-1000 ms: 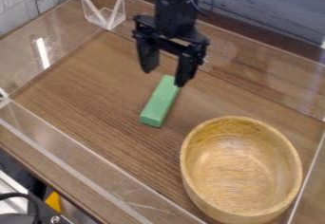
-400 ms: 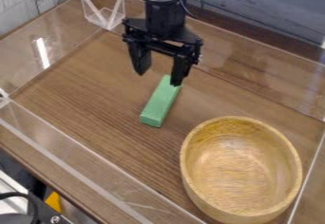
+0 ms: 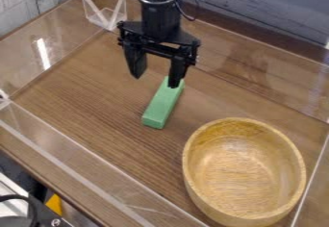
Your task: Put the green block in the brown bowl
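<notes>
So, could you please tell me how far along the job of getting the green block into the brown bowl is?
Nothing is finished yet: the green block lies flat on the wooden table, and the brown bowl is empty. In hand is the approach: the gripper hangs open above the block's far end, pointing down, holding nothing. Left to do: lower, grasp the block, carry it over and release it into the bowl.

A dark wood-grain desk (image 3: pixel 90 106) fills most of the view, its grain running diagonally. Clear acrylic walls (image 3: pixel 77 178) fence it on all sides, catching pale glare along their edges. A small clear plastic stand (image 3: pixel 103 12) sits at the far left corner. Behind it runs a grey weathered plank wall (image 3: pixel 264 0). At the lower left, dark cables (image 3: pixel 19 210) and a yellow patch show below the desk edge.
</notes>
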